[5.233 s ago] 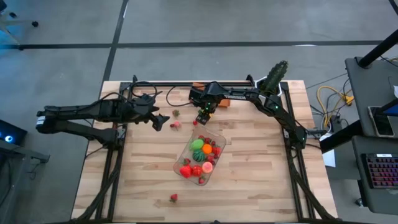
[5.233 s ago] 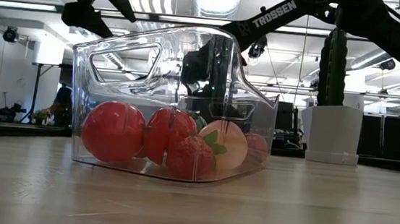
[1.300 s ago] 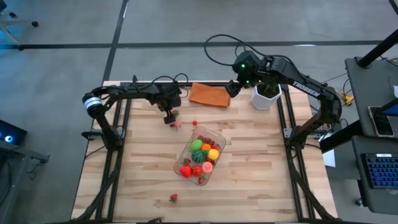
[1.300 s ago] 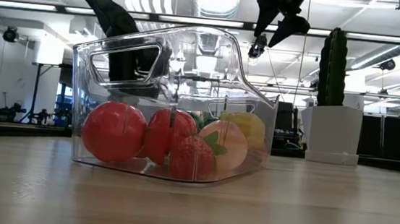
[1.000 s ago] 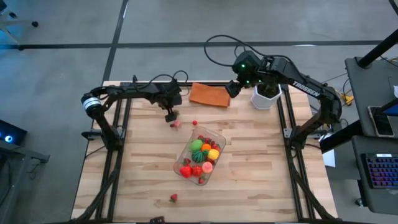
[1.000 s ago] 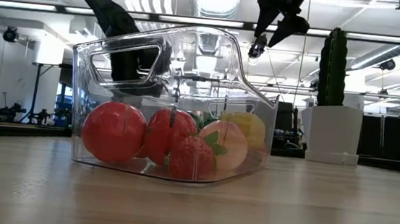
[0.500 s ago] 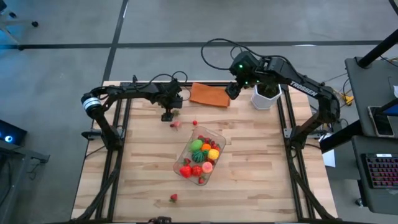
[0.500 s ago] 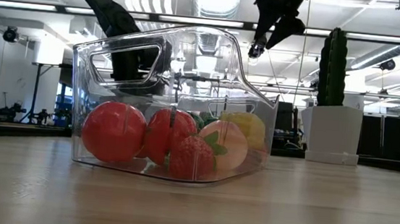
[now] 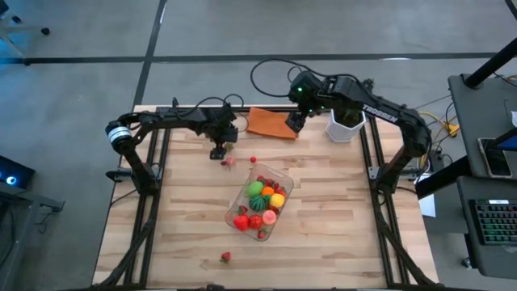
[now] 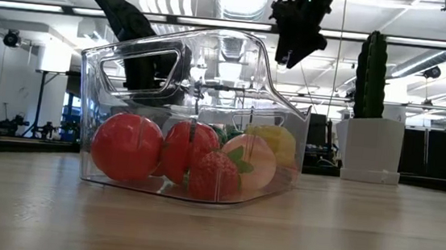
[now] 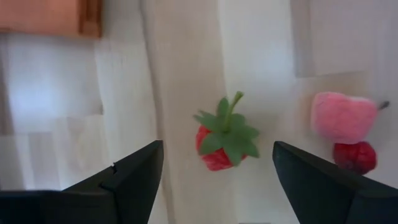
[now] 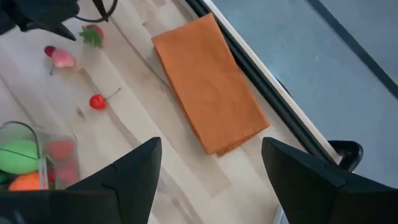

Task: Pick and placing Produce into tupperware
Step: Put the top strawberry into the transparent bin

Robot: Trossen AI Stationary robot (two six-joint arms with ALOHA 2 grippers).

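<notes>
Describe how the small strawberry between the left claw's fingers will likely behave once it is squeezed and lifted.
The strawberry looks fuzzy and soft, so it probably gives under the left claw. It seems light for its size. Its rounded body may roll if nudged, though the leafy top could check that.

Overhead looks straight down; low view sits beside the tupperware (image 10: 195, 114).

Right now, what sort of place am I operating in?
Probably a robotics lab in an open-plan office: a wooden table on a grey floor, long ceiling lights beyond it, and a keyboard on a desk beside the rig.
</notes>
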